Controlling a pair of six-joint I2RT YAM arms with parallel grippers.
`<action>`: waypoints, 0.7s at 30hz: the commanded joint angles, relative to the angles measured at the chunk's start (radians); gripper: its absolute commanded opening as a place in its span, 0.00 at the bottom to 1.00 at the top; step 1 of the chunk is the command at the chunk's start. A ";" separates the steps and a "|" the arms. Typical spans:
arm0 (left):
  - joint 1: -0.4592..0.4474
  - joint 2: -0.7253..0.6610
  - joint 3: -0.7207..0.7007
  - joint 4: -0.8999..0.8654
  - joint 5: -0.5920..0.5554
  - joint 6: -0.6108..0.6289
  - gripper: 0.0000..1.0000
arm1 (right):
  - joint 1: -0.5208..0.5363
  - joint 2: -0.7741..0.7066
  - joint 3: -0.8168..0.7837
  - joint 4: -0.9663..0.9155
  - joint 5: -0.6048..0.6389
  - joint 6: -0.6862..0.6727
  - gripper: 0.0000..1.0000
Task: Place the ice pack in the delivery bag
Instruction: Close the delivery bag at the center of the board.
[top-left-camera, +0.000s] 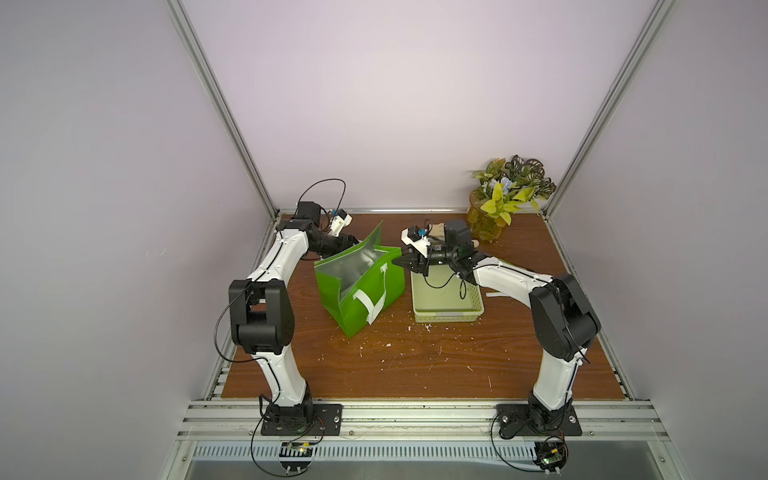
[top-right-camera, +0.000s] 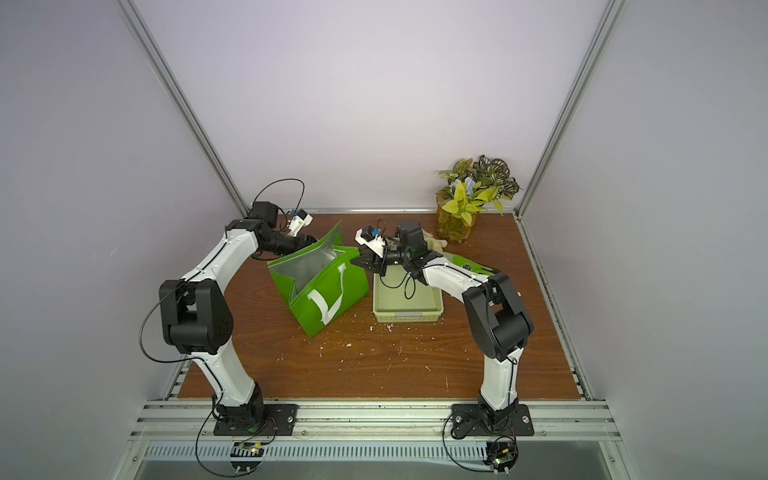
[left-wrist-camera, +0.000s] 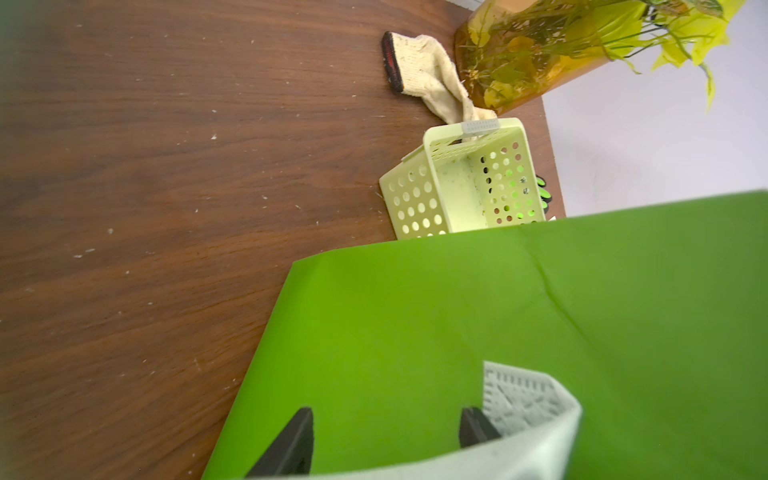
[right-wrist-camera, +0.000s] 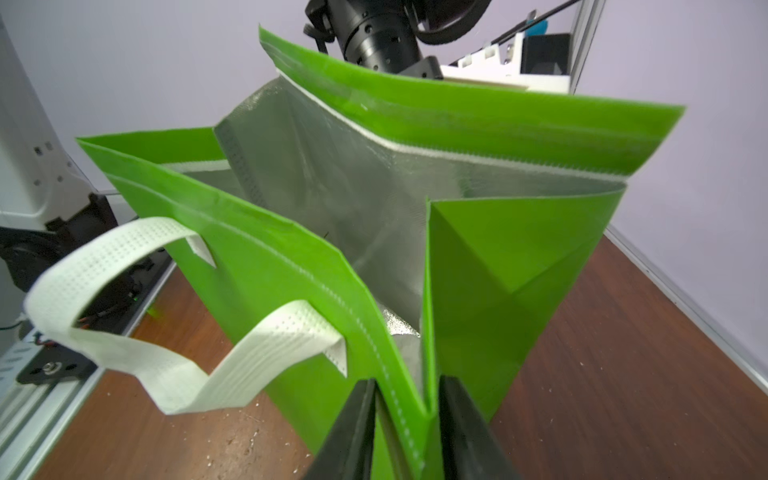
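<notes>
A bright green delivery bag of stiff non-woven fabric stands upright on the brown wood-grain bench, between the two arms, its mouth open. Its crinkled silver foil lining shows inside; the bag's floor is hidden. It has two flat white perforated strap handles: one hangs down the near wall, the other loops across the left pincer. That pincer's two black fingers stand partly apart against the bag's smooth outer far wall, with the strap crossing the gap between them. The right pincer straddles the bag's top corner nearest the basket, one black finger on each side of the folded rim. The fingers are partly apart; whether they pinch the fabric I cannot tell.

Just beside the bag sits one pale green plastic basket, rectangular with round-holed walls. Behind it lies a cream knitted glove with a dark cuff, touching one amber glass vase of yellow-green artificial leaves in the far corner. White flecks litter the bench.
</notes>
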 joint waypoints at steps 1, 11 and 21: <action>-0.020 0.006 0.016 0.003 0.046 0.022 0.59 | -0.030 0.034 0.052 0.056 -0.031 -0.005 0.60; -0.052 0.073 0.083 0.002 0.060 0.022 0.59 | -0.038 0.170 0.198 0.067 -0.112 -0.019 0.99; -0.054 0.077 0.082 0.002 0.045 0.016 0.59 | 0.001 0.273 0.355 0.033 -0.188 -0.009 0.91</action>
